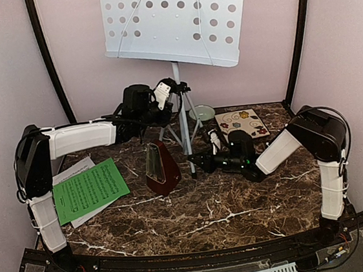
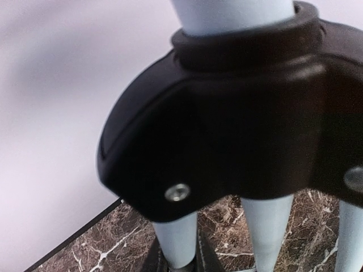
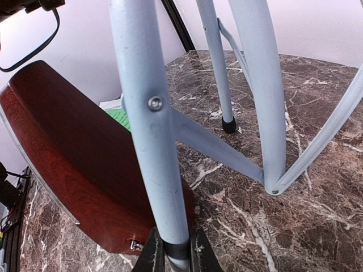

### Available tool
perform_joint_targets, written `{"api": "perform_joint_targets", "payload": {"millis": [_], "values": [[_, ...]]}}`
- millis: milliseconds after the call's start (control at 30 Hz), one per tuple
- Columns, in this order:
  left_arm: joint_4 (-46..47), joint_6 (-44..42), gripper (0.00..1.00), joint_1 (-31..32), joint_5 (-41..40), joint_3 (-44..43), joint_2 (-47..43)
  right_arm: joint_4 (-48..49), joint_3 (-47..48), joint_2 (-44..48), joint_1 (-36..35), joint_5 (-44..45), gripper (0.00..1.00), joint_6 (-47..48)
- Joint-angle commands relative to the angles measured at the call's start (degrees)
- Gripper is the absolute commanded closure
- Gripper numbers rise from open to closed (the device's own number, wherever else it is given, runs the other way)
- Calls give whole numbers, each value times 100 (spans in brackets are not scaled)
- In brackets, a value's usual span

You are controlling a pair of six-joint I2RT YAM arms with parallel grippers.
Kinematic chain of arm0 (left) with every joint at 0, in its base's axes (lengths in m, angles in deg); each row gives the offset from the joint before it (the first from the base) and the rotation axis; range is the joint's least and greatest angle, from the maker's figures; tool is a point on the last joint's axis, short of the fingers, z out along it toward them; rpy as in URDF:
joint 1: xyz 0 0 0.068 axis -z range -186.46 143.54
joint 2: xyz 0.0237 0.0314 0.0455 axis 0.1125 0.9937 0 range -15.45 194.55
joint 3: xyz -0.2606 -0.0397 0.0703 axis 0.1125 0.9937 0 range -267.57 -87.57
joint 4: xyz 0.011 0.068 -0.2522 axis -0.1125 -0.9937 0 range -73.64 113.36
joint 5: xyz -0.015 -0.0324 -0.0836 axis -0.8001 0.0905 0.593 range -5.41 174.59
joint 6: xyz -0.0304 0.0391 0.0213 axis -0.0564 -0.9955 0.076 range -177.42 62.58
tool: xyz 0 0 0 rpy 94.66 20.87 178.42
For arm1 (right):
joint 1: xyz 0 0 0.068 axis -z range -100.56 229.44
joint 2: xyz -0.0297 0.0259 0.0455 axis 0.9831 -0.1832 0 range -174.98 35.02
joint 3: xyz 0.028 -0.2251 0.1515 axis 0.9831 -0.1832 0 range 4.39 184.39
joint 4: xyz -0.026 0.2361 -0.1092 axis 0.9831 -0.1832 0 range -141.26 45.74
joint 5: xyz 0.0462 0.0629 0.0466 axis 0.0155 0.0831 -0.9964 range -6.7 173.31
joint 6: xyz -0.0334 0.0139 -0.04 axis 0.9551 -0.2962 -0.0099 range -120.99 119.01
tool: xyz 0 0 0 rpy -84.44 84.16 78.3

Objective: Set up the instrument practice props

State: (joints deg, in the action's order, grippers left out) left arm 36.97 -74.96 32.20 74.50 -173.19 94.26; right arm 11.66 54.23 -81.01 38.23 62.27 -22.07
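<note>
Music stand (image 1: 183, 119) stands at 12 o'clock on the marble table (image 1: 229, 215). Its white hole-punched desk (image 1: 176, 19) is tilted high above pale tripod legs (image 2: 266, 226), which spread from a black hub (image 2: 227, 130). Green and white music sheets (image 1: 89, 188) lie flat at 9 o'clock. The dark red-brown pyramid metronome (image 1: 161, 167), with its clear cover on, sits upright near the centre, just to the 9 o'clock side of the front leg (image 3: 148, 141). My right claw (image 3: 172, 258) is pinched snugly on that leg's lower end. My left claw (image 1: 171, 91) is up at the hub; I cannot tell whether it is clamped.
</note>
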Motion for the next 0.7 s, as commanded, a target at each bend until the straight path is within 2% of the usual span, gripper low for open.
{"api": "perform_joint_targets", "payload": {"millis": [0,400,667], "values": [[-244,-507,100,-83,-301,279,-325,51,-222,276,60,-16,100,-672],[157,-559,100,-82,-159,1113,-835,425,-872,472,-116,8,100,-980],[21,-636,100,-83,64,1301,-1022,673,-1131,534,-345,99,100,-1132]]}}
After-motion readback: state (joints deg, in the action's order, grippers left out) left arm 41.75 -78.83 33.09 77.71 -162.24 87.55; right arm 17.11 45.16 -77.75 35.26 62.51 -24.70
